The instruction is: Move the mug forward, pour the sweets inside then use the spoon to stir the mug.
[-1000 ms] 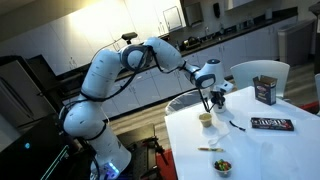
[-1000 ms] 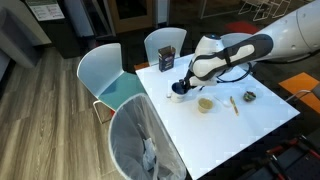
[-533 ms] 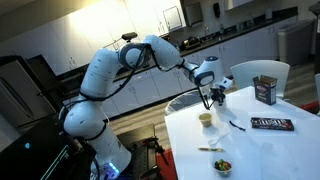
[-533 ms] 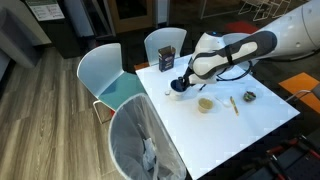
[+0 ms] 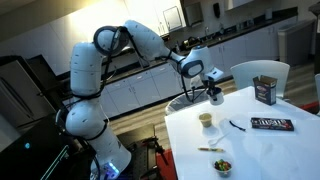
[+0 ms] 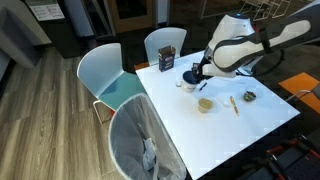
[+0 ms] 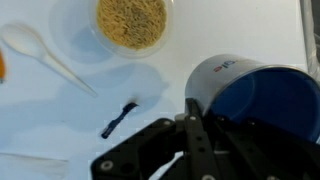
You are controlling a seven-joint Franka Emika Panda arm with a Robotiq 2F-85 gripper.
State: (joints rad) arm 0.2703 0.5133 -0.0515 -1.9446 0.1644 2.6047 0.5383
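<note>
My arm [image 5: 135, 42] arcs over the white table [image 5: 275, 150] at the lower right in an exterior view. In the wrist view, the claw [image 7: 200, 113] is clamped on the rim of the blue mug [image 7: 255, 95], lower right. The cream cup [image 7: 132, 20] of sweets sits top centre. The white spoon [image 7: 118, 117] lies left of the mug.

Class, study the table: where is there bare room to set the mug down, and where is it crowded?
Free: the wide stretch of table between the cream cup, the bowl and the near edge in an exterior view. Crowded: around the cup, the spoon and the mug held by the gripper.
</note>
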